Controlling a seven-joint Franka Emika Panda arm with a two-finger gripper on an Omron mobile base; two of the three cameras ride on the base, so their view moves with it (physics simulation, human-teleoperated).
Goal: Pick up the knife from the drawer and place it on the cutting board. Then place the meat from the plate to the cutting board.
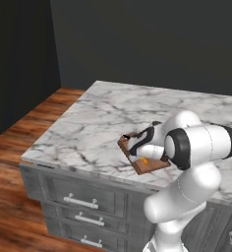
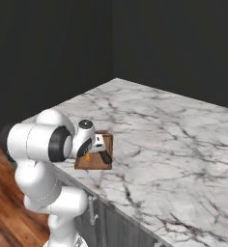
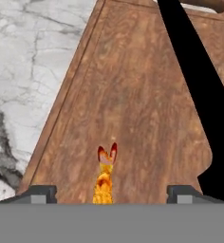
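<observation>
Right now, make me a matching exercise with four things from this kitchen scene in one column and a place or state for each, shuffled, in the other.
Column one:
1. meat
2. knife
3. cutting board
4. gripper

Column two:
A. brown wood, lying on the marble counter near its front edge
B. all dark, lying along one side of the board
C. open, one fingertip on each side of the orange piece
D. small and orange-yellow, on the board between the fingertips

Pairs: 1-D, 2-B, 3-A, 4-C
</observation>
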